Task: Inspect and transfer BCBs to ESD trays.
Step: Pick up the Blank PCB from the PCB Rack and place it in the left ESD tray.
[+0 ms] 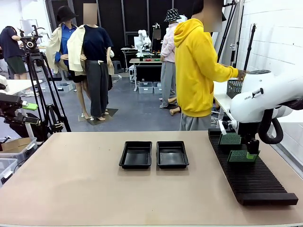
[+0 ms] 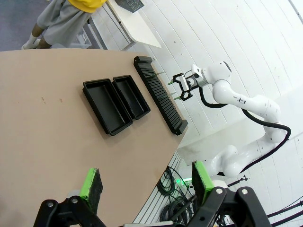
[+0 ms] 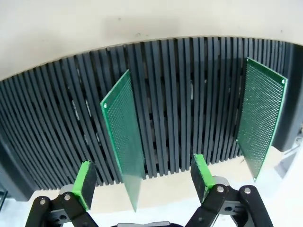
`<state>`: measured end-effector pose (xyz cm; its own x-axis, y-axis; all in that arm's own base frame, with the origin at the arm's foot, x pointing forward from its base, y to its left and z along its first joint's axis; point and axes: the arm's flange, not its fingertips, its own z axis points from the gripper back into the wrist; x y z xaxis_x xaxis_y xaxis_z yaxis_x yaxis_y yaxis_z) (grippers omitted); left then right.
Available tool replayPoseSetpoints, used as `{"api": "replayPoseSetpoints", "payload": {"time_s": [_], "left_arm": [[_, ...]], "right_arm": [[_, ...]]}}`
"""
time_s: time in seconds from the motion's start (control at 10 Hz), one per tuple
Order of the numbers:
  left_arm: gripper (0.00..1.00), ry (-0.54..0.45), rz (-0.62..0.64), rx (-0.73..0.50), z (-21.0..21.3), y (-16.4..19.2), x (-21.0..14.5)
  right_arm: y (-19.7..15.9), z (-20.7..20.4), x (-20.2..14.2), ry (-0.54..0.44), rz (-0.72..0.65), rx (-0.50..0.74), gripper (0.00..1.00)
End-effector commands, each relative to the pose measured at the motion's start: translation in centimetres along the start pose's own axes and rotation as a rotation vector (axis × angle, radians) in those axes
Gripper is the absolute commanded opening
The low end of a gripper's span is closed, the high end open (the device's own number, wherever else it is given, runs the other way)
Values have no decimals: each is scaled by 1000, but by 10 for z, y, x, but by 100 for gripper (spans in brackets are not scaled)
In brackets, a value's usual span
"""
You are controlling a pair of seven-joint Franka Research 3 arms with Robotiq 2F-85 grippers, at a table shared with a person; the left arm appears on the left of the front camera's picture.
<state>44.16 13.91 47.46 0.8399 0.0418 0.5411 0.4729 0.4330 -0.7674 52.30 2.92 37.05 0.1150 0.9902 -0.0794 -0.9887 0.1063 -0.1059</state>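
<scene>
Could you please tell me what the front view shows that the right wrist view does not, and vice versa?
Front view, not the wrist: two empty ESD trays side by side mid-table, and a person in a yellow hoodie beyond it. Right wrist view, not the front: the hole grid on the BCBs, and one board standing between the green pads of the open right hand. Both: the two boards upright in the black slotted rack.

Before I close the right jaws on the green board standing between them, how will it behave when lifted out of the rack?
The board looks thin and flat, so it is probably light and fairly stiff. It stands on edge in a slot of the rack, so a sideways nudge may tip or jam it; a straight pull seems safer. Its perforated faces look matte, so it is likely not slippery.
</scene>
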Motion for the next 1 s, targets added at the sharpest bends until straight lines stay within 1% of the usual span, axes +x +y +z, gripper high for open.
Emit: {"api": "replayPoseSetpoints", "payload": {"time_s": [0.0,0.1,0.8,0.9], "left_arm": [[100,-4,17,1,1,-2,1],[100,-4,17,1,1,-2,1],[100,-4,17,1,1,-2,1],[100,-4,17,1,1,-2,1]], "right_arm": [[-11,-4,-4,-80,41,1,100],[-15,-8,-5,-106,61,25,100],[-14,-10,-12,-85,45,15,100],[-14,-9,-12,-85,51,19,98]]}}
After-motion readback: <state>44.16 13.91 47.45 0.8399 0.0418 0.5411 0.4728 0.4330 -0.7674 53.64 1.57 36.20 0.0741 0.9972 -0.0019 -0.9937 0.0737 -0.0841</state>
